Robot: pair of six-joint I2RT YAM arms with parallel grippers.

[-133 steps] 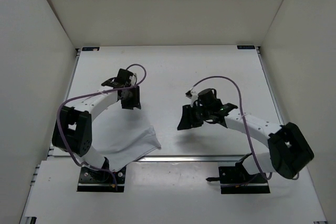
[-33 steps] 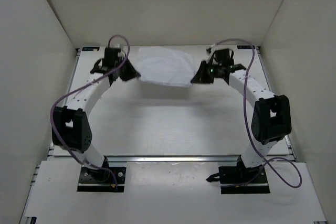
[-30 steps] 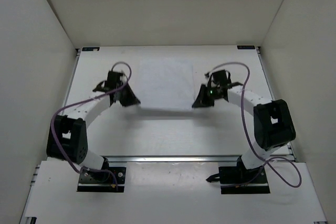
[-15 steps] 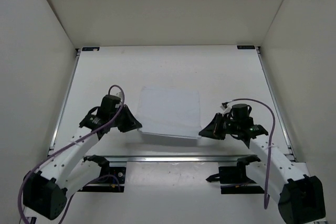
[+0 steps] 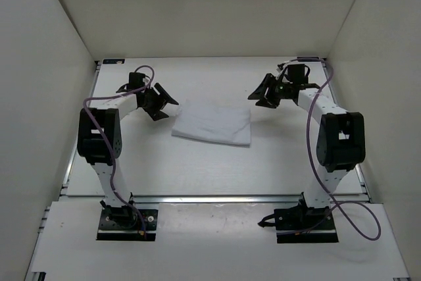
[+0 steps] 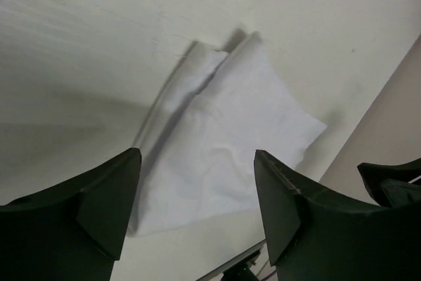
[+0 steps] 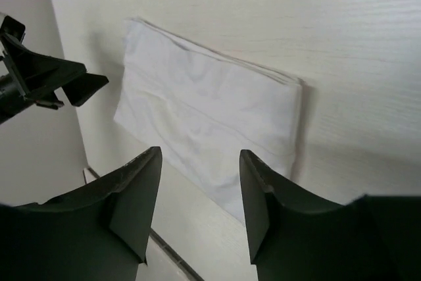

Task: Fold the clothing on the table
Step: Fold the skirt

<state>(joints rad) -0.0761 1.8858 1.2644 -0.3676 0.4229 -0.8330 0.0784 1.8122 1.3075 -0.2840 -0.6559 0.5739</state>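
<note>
- Several thin layers of clothing (image 5: pixel 214 124), lying folded flat mid-worktop (image 5: pixel 217 176); soft, light and limp, likely to slump unless pinched at two corners of one edge.
- Beyond, left claw (image 5: pixel 166 105) spread and empty, just off the fold's left end, arm stretched forward.
- Right claw (image 5: pixel 258 100) likewise spread, empty, near the far right corner.
</note>
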